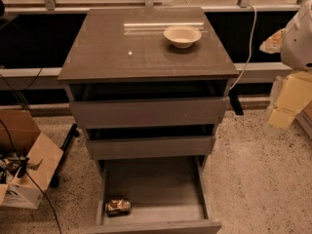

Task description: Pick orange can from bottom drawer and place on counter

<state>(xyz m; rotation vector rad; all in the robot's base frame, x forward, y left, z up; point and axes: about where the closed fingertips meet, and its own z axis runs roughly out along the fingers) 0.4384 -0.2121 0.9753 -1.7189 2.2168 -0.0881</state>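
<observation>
The orange can [118,206], small, shiny and wrinkled, lies on its side in the front left corner of the open bottom drawer [156,189]. The drawer is pulled out below two narrower grey drawers. The counter [122,52] is the glossy grey-brown top of the cabinet. My gripper [283,112] hangs at the right edge of the view, cream-coloured, below the white arm [298,38]. It is beside the cabinet at about the height of the upper drawers, well away from the can and holding nothing that shows.
A cream round bowl [182,35] stands on the back right of the counter. A cardboard box [27,165] with cables sits on the floor at the left. A white cable [251,43] hangs behind the cabinet's right side. Speckled floor lies to the right.
</observation>
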